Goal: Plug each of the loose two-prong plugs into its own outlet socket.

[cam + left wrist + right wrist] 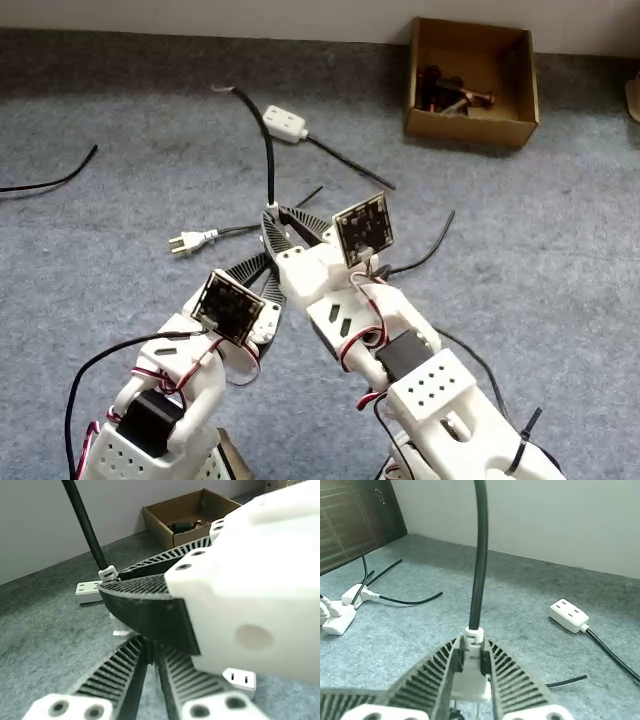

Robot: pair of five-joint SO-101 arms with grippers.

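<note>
On the grey carpet [520, 250], the right gripper [283, 224] is clenched on a white two-prong plug [470, 682], with the plug's black cord [479, 555] rising straight out of the grasp. The left gripper [149, 647] sits just behind it at seven o'clock, clenched on nothing I can see. The outlet socket [285, 123] lies at twelve o'clock from the right gripper, well apart, its long axis running ten to four (slots face up). A second loose plug [190, 241] lies at nine o'clock, seemingly nearer the left arm.
</note>
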